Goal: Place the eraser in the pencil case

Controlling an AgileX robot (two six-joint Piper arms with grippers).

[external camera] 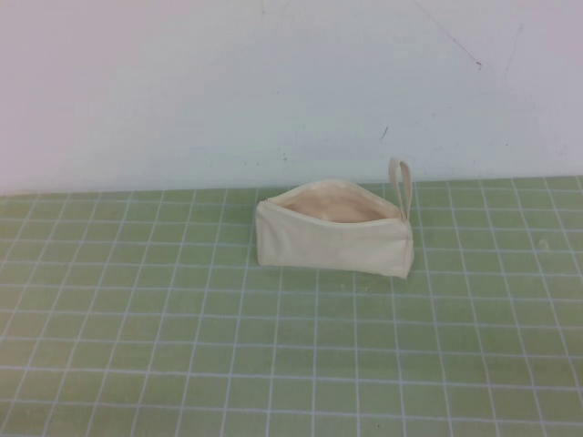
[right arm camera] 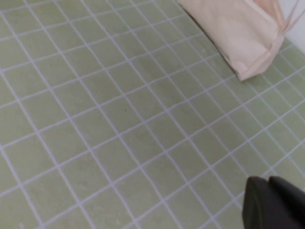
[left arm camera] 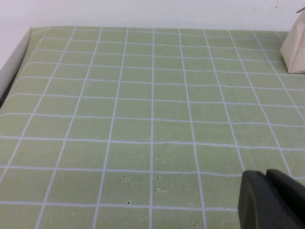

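The cream-white pencil case stands on the green grid mat, its zip open and its peach lining showing, with the loop strap upright at its right end. No eraser shows in any view. One end of the case shows in the left wrist view and its side in the right wrist view. My left gripper is shut and empty above bare mat, far from the case. My right gripper is shut and empty above the mat, short of the case. Neither arm shows in the high view.
The green mat with white grid lines covers the table up to a white wall behind. The mat's left edge shows in the left wrist view.
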